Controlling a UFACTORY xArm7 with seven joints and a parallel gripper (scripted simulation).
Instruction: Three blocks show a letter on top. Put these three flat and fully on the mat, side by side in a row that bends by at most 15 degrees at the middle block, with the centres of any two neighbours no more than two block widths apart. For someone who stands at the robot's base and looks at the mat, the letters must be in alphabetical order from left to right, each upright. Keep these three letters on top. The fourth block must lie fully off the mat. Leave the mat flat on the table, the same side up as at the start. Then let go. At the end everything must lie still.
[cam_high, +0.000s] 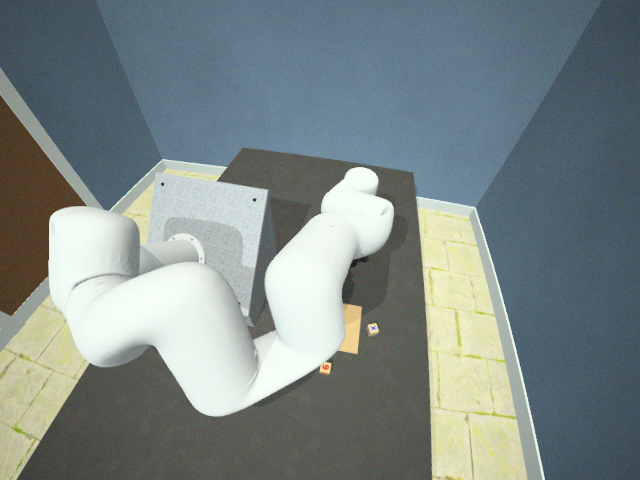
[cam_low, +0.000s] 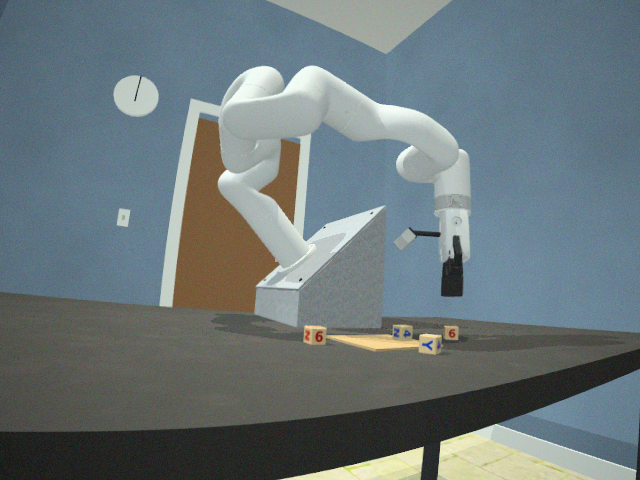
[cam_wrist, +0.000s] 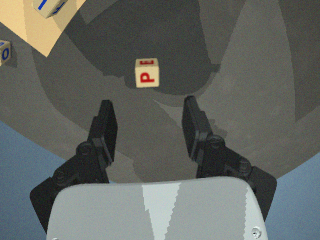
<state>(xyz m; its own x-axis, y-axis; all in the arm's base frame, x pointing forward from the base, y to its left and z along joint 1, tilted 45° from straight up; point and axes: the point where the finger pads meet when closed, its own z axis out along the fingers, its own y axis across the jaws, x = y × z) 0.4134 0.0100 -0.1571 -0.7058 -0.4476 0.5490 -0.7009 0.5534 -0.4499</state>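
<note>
My gripper (cam_low: 451, 290) (cam_wrist: 148, 111) hangs well above the table, fingers partly open with nothing between them. Straight below it, on the dark table off the mat, lies a wooden block with a red P on top (cam_wrist: 147, 72); in the exterior view the P block (cam_low: 450, 332) shows a red 6 on its side. The tan mat (cam_high: 352, 333) (cam_low: 361, 339) carries one block with a blue letter on top (cam_low: 402, 331) (cam_wrist: 51, 0). A block with a blue X on top (cam_high: 372, 329) (cam_low: 430, 343) (cam_wrist: 3, 52) lies just off the mat. A block with a red 6 on top (cam_high: 325, 367) (cam_low: 314, 335) lies off the mat.
The grey wedge-shaped robot base (cam_high: 217, 232) (cam_low: 336, 279) stands right behind the mat. In the top view the white arm (cam_high: 206, 320) hides the gripper, part of the mat and two of the blocks. The table edge runs close to the right of the blocks.
</note>
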